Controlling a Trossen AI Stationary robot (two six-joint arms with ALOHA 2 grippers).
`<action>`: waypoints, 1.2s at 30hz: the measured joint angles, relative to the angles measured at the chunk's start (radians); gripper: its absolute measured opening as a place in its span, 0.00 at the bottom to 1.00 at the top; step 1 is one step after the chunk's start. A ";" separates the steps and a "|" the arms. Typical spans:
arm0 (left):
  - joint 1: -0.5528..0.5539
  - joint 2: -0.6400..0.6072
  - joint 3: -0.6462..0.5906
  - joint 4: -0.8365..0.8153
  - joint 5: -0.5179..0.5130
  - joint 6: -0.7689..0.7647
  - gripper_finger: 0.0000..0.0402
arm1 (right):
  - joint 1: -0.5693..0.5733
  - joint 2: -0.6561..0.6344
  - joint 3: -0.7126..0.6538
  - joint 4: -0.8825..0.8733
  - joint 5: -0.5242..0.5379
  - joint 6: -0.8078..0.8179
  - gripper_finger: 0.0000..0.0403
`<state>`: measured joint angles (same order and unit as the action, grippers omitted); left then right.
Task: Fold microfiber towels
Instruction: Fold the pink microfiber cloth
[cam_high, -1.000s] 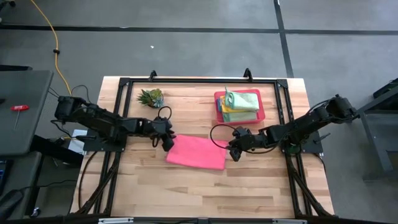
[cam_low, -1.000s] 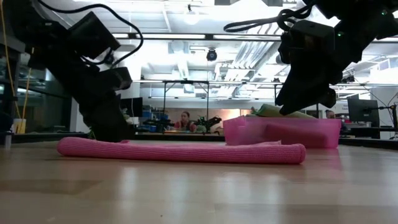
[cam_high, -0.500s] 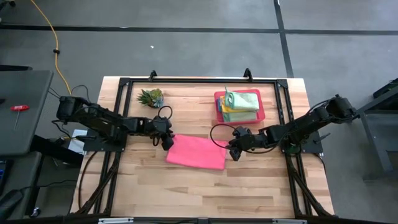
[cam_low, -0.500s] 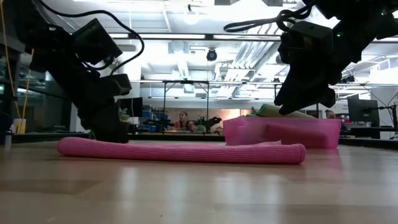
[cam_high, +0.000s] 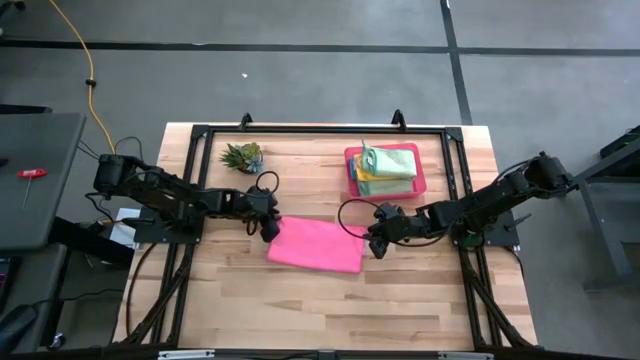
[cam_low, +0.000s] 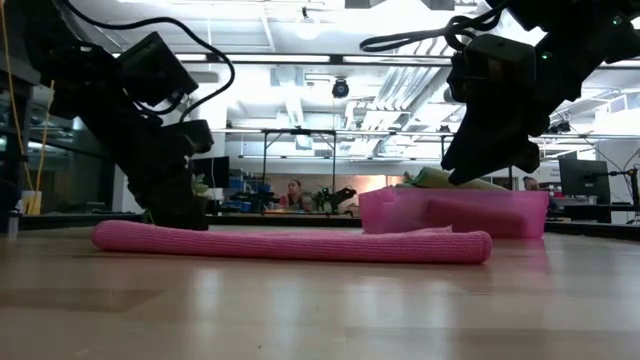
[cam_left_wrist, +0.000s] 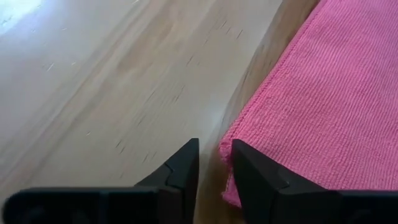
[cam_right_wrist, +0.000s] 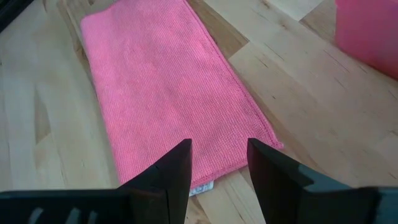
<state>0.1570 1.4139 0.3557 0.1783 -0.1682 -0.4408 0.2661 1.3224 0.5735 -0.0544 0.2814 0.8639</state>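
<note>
Pink towel (cam_high: 317, 244) lies folded flat on the table (cam_high: 300, 300), between the two grippers. Left gripper (cam_high: 268, 228) sits low at the towel's left corner; in the left wrist view its fingers (cam_left_wrist: 180, 171) stand a narrow gap apart, with the towel's corner (cam_left_wrist: 233, 186) at that gap, touching the inner face of one finger. Whether any fabric is pinched between the jaws cannot be told; most of the towel spreads away to one side of the jaws, bare wood to the other. Right gripper (cam_high: 377, 243) hovers just beside the towel's right edge. In the right wrist view its fingers (cam_right_wrist: 171, 171) are parted moderately and hold nothing; the towel (cam_right_wrist: 168, 93) stretches out ahead of the jaws, and its near edge with a small white tag (cam_right_wrist: 200, 188) lies below the gap. In the low view the right gripper (cam_low: 490, 150) hangs above the towel's end (cam_low: 470, 245), apart from it, while the left gripper (cam_low: 175, 205) reaches down to the towel's other end. Beyond the right gripper, well apart from both jaws, a pink tray (cam_high: 351, 171) holds the remaining towels (cam_high: 388, 163) in a folded stack, light green on top, yellow and teal edges showing beneath. A small plant (cam_high: 243, 155) stands beyond the left gripper, apart from the towel.
</note>
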 joint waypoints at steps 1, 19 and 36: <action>0.000 0.000 0.000 0.001 -0.001 0.000 0.19 | 0.000 0.000 0.000 0.000 0.000 0.000 0.36; 0.000 -0.119 0.001 -0.027 0.037 -0.029 0.00 | 0.000 0.000 0.000 -0.008 0.000 0.000 0.36; -0.137 -0.226 0.001 -0.314 -0.067 -0.232 0.00 | 0.000 0.000 0.000 -0.018 0.031 -0.019 0.36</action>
<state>0.0203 1.1882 0.3565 -0.1353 -0.2352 -0.6731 0.2657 1.3228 0.5739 -0.0726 0.3126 0.8449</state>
